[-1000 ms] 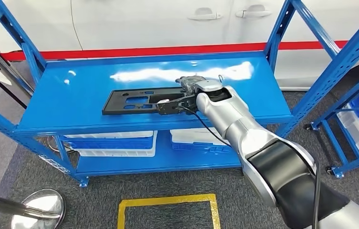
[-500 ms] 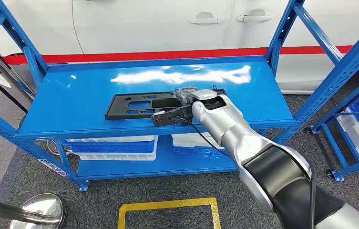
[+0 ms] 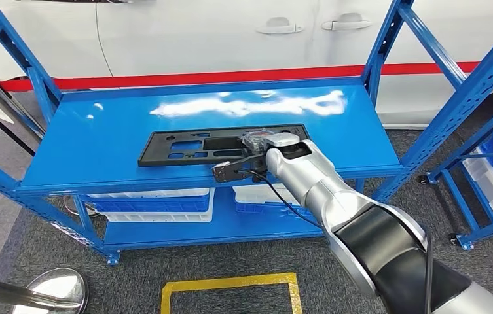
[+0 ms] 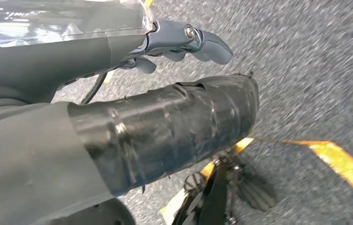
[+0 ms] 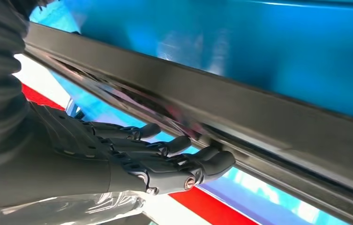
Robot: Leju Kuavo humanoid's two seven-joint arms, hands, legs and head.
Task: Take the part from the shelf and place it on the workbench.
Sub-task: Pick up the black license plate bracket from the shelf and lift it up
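A long flat black part [image 3: 184, 147] with cut-outs lies along the front half of the blue shelf top [image 3: 99, 131]. My right hand [image 3: 260, 140] grips its right portion, close to the shelf's front edge. In the right wrist view the dark fingers [image 5: 207, 164] lie against one face of the part [image 5: 259, 108]; the thumb is hidden. My left hand [image 4: 165, 122] hangs over grey carpet with nothing in it, its fingers [image 4: 202, 44] loosely extended.
Blue uprights [image 3: 387, 46] frame the shelf, and a white car [image 3: 230, 33] stands behind it. White and blue bins [image 3: 158, 199] fill the lower level. Another blue rack [image 3: 492, 163] stands at the right. A yellow floor marking [image 3: 230, 281] and a stanchion base [image 3: 54, 288] lie in front.
My right hand has lowered and partly closed, and the black part has stayed where it was. The camera has shifted slightly.
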